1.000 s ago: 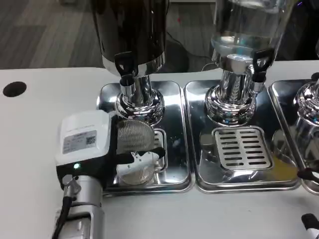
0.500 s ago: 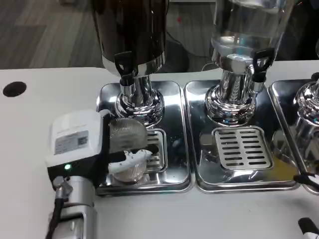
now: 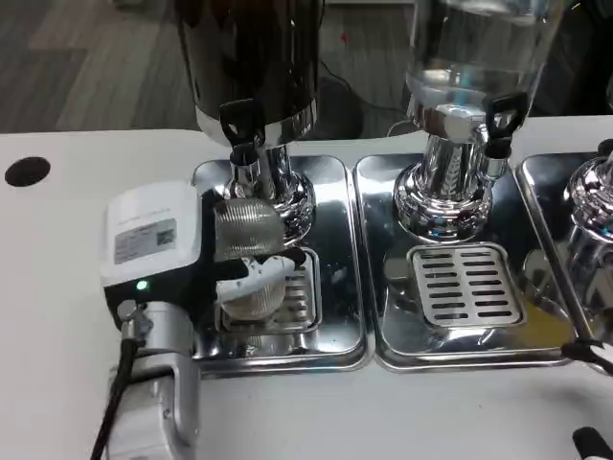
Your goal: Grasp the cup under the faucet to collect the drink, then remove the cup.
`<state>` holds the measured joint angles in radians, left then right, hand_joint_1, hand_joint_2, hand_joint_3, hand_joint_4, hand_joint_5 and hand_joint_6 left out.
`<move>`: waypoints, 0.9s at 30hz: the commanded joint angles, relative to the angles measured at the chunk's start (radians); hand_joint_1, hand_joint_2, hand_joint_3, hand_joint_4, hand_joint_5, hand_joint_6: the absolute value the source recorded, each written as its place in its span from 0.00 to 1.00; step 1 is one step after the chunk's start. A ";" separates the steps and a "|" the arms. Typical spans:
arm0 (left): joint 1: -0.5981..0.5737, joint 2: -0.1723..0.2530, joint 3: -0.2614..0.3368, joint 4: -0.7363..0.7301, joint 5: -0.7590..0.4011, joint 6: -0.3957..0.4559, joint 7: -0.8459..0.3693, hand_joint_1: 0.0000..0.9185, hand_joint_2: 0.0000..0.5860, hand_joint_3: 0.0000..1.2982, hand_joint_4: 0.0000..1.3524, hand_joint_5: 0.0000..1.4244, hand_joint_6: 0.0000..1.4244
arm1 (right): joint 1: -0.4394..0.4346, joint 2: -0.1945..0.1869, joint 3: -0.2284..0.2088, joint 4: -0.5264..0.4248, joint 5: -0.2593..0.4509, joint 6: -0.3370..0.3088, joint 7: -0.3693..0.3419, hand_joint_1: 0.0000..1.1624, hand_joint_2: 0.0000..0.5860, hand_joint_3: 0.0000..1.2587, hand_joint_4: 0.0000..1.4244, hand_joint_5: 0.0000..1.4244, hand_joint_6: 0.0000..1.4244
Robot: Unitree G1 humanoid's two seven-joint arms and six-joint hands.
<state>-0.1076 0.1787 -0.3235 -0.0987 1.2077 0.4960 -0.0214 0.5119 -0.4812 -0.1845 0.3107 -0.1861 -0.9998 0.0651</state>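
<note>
The left hand point(image 3: 206, 264) reaches in from the near left over the white worktop point(image 3: 57, 316); its white back carries a label and a small green light; its fingers point(image 3: 263, 273) are wrapped round the cup point(image 3: 247, 264), so the hand holds the cup. The cup is a ribbed, clear one; it stands over the slotted grate of the left drip tray point(image 3: 330, 326), tilted a little, its rim just below and in front of the faucet point(image 3: 239, 129) of the dark dispenser point(image 3: 254, 57); whether its base touches the grate cannot be told, since the fingers hide it; whether there is drink in it cannot be told either. The black faucet handle sits just above the chrome pedestal point(image 3: 273, 196) that rises from the far part of that tray; the cup is just beside the pedestal, on its near side.

To the right, touching the first tray edge to edge, lies the middle drip tray point(image 3: 536, 326) with its own slotted grate point(image 3: 466, 285); on it stands the clear dispenser point(image 3: 479, 48) with a black-handled tap; a third chrome pedestal point(image 3: 594, 196) shows at the far right edge. At the near right edge only dark fingertips of the right hand point(image 3: 594, 398) show, low over the worktop; they are spread wide. A dark round hole point(image 3: 27, 171) lies in the worktop at the far left.
</note>
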 commanded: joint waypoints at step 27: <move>-0.091 0.007 -0.025 0.085 -0.038 0.013 0.018 0.14 0.05 0.26 0.32 0.49 0.65 | -0.025 -0.015 -0.008 0.074 0.068 -0.028 0.042 0.48 0.62 0.18 0.09 0.09 0.08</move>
<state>-0.1991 0.1749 -0.3433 0.0059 1.1797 0.5039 0.0115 0.4929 -0.4903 -0.1886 0.3795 -0.1278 -1.0122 0.0985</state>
